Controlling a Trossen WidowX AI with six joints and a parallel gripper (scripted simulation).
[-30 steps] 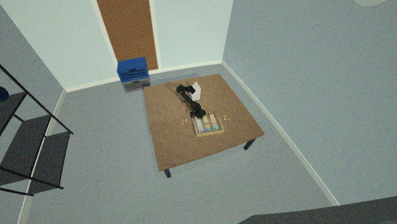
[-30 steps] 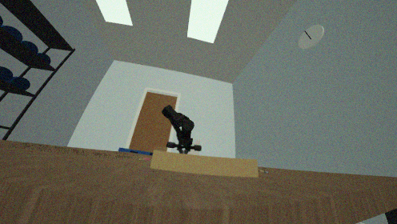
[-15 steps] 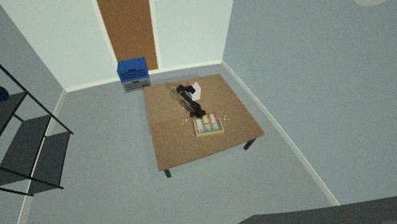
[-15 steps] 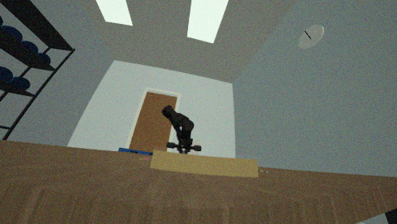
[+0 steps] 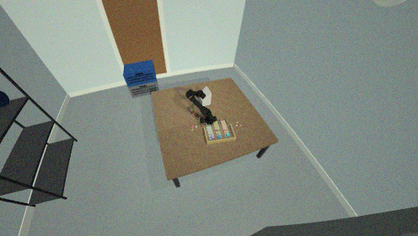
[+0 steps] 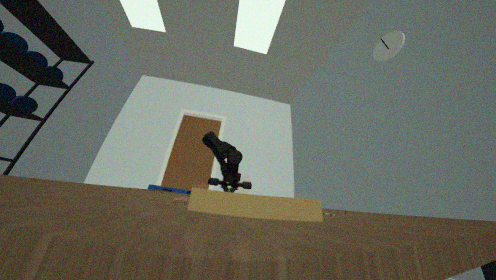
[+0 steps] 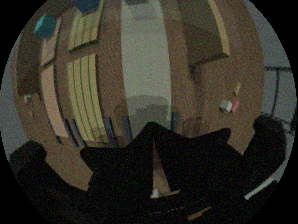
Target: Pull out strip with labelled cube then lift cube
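Note:
A pale grey strip (image 5: 210,130) (image 7: 146,60) runs unbroken through the middle of the wrist view. A yellow strip with green lines (image 7: 85,95) (image 5: 217,126) and a pink strip (image 7: 54,100) (image 5: 223,125) each show a crosswise gap. A purple cube (image 5: 212,137), a blue cube (image 5: 219,136) (image 7: 86,4) and a teal cube (image 5: 227,135) (image 7: 45,26) sit at the strips' far ends; no label is readable. My gripper (image 7: 150,124) (image 6: 229,190) is shut and empty, above the grey strip's near end. Its shadow falls on that strip.
A shallow wooden tray (image 5: 222,142) (image 6: 255,205) holds strips and cubes on the brown table (image 5: 185,156). Dark blue posts (image 7: 126,129) stand beside the strips' near ends. Small loose bits, one white (image 7: 226,106) and one pink (image 7: 234,105), lie outside the tray. A white panel (image 5: 206,97) stands by the arm's base.

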